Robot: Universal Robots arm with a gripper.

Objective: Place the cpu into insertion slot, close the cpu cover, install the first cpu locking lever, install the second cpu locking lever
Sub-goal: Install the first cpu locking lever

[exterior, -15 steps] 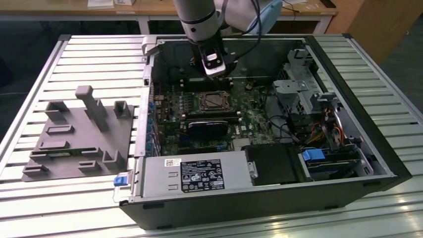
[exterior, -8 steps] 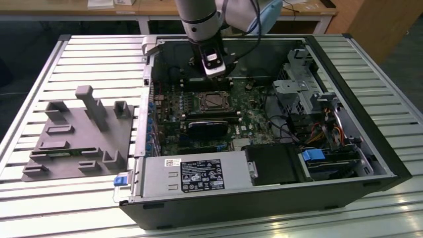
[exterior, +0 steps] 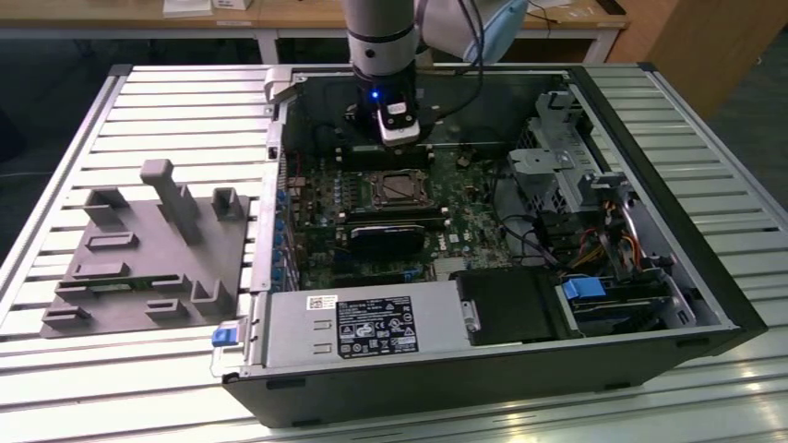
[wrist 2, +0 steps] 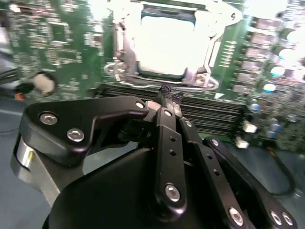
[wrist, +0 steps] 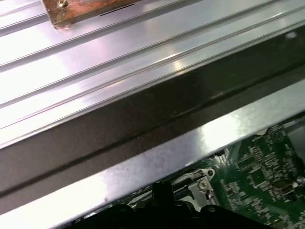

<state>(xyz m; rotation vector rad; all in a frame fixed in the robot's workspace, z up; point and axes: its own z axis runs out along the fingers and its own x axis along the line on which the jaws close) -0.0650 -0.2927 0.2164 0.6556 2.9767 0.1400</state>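
The cpu [wrist 2: 164, 45] lies with its pale metal top up in the insertion slot [exterior: 397, 187] on the green motherboard. The cpu cover [wrist 2: 123, 47] lies flat around it as a silvery frame, the chip showing through its window. A thin metal lever [wrist 2: 110, 67] runs along the socket's edge; I cannot tell whether it is latched. My gripper [wrist 2: 171, 98] hovers just off the socket's edge, over the black memory slots [wrist 2: 214, 112], fingertips pressed together with nothing between them. In the exterior view the gripper [exterior: 396, 138] hangs inside the case just behind the socket.
The open computer case [exterior: 689, 277] lies on a slatted metal table [exterior: 185, 101]. A power supply [exterior: 357, 328] lies at the near side, and a drive cage [exterior: 560, 157] and cables [exterior: 555, 240] crowd the exterior view's right. A grey fixture [exterior: 148, 249] stands at its left. The case wall [wrist: 143, 124] is close.
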